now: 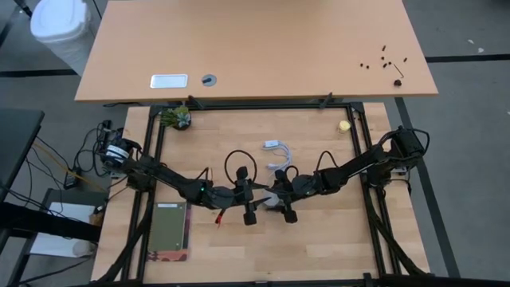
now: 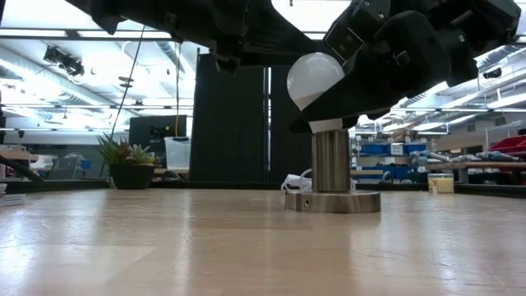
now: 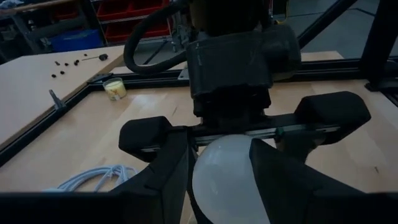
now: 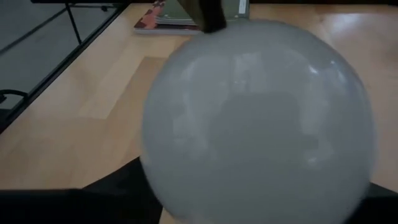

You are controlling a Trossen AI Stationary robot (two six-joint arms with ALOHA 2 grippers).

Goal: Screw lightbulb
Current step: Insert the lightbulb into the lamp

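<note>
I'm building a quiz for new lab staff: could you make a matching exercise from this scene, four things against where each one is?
Things:
1. lightbulb
2. potted plant
3. book
4. yellow cup

Places:
A. far right corner of the table
B. tilted over the metal socket
C. near left edge of the table
D. far left corner of the table

Pairs: 1-B, 2-D, 3-C, 4-A

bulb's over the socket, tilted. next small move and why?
Probably level it first: the right gripper should rotate the lightbulb upright so its base lines up with the metal socket post, then start turning. In the low view the globe leans off to one side while its base sits at the post's top, so threading now would likely cross-thread. The right gripper opens alongside.
</note>
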